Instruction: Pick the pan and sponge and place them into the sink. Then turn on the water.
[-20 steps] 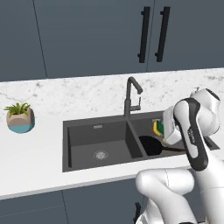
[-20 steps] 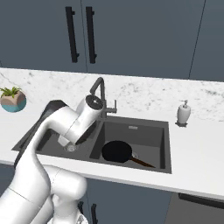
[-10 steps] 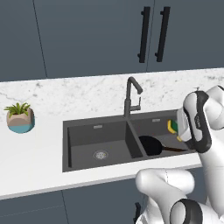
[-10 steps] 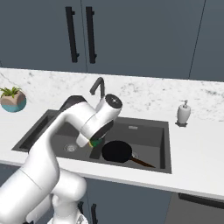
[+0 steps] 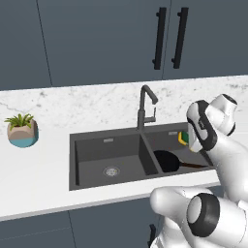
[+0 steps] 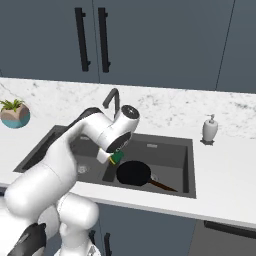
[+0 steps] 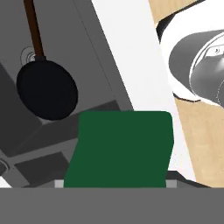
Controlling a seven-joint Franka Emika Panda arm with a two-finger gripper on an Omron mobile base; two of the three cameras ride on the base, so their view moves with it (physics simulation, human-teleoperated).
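Over the right basin of the sink (image 5: 106, 145), your gripper (image 6: 116, 156) holds the sponge (image 7: 120, 148), its jaws closed on the block's sides. From the hand camera the sponge's dark green top sits close in front, with the basin floor beyond it. The pan (image 6: 134, 173) already lies in that same basin, its handle pointing toward the front right corner, so that part looks done. Left for you, by my reading: release the sponge into the sink, then turn on the tap (image 5: 144, 104). Compared with a second ago, the arm has swung the sponge to the right, and the pan has stayed put.
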